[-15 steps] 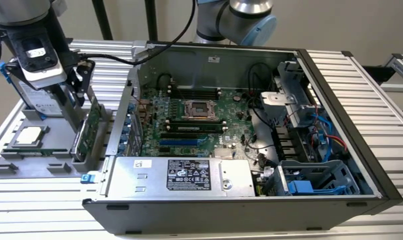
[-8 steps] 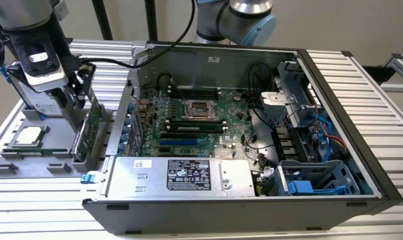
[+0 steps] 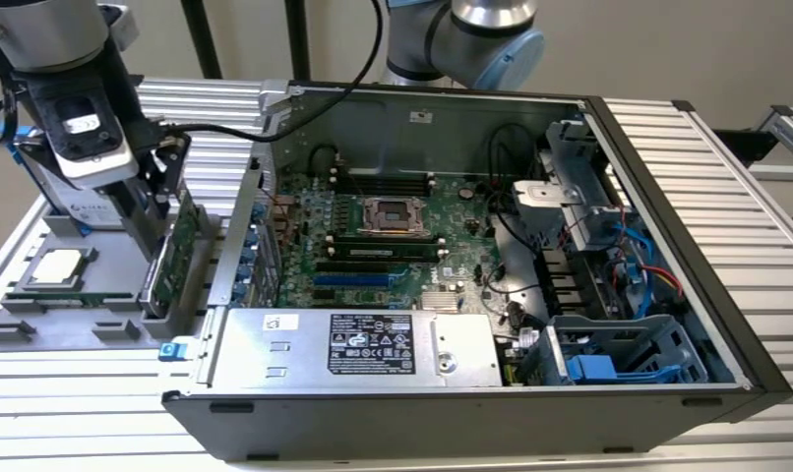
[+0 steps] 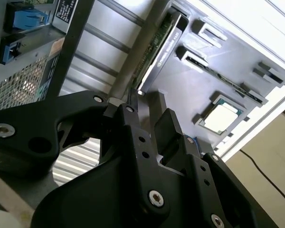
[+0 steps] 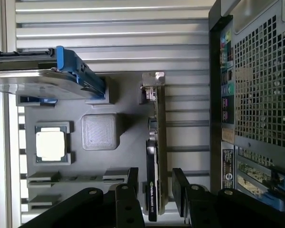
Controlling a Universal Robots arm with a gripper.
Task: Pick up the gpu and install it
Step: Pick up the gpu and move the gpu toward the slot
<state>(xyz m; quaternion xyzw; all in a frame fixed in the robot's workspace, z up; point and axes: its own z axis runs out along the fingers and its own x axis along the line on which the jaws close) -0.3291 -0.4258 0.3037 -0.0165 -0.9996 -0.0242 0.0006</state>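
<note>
The gpu (image 3: pixel 176 251) stands on edge in a slot of the grey parts tray (image 3: pixel 42 334), at the exterior view's left beside the open computer case (image 3: pixel 502 393). Its green board and black shroud run lengthwise in the first wrist view, gpu (image 5: pixel 156 142), with the silver bracket at the far end. My gripper (image 5: pixel 156 187) is open and straddles the near end of the card, one finger (image 5: pixel 131 185) on each side with small gaps. In the second wrist view the gripper (image 4: pixel 145 102) sits just over the card's edge, gpu (image 4: pixel 156 47).
The tray also holds a processor (image 3: pixel 58 265), a silver hard drive with blue rails (image 5: pixel 42 80) and a grey block (image 5: pixel 100 131). Inside the case lie the motherboard (image 3: pixel 396 246), its blue slot (image 3: pixel 357 280) and the power supply (image 3: pixel 357 344). The case's rear wall (image 5: pixel 256 95) is close beside the card.
</note>
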